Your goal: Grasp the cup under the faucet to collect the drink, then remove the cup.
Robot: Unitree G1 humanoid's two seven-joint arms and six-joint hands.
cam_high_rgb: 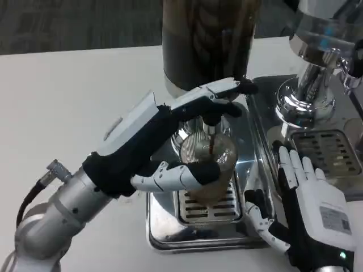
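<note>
A clear plastic cup (211,168) stands on the metal drip tray (170,226) under the faucet (210,120) of the dark drink dispenser (207,39). A thin dark stream runs from the faucet into the cup, and brownish liquid shows in its lower part. My left hand (170,144) is at the faucet, above the cup: the upper fingers reach over the faucet's lever. My right hand (303,201) rests flat on the tray's right edge, fingers spread, holding nothing.
A second dispenser (317,62) with a chrome base and tap stands at the right, with its own grated drip tray (332,150). White table stretches to the left and front.
</note>
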